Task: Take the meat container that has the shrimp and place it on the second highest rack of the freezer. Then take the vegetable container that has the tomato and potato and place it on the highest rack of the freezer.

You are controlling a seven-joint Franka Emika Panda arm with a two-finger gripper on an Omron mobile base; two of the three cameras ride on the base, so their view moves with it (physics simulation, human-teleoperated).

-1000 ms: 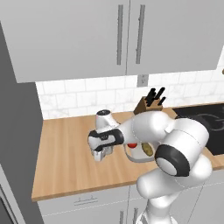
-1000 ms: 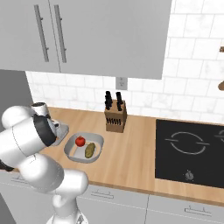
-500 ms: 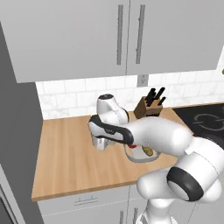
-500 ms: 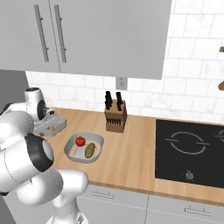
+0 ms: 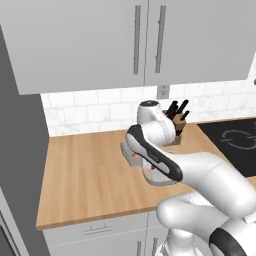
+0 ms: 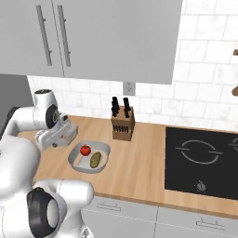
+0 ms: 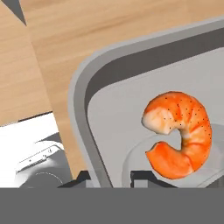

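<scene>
Hand view: gripper (image 7: 111, 177) jaws clamp meat container (image 7: 83, 113) rim, one each side; shrimp (image 7: 179, 133) inside.

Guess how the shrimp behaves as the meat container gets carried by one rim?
The shrimp lies loose on the smooth floor of the meat container, so it probably slides if tilted. The end effector pinches one rim, so the far side may sag. The tray looks rigid.

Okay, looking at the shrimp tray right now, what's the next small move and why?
Probably carry it on toward the freezer, keeping it level. The gripper pinches the meat container at its rim, the shrimp lies loose inside, and in the right base view the tray looks raised off the counter.
</scene>
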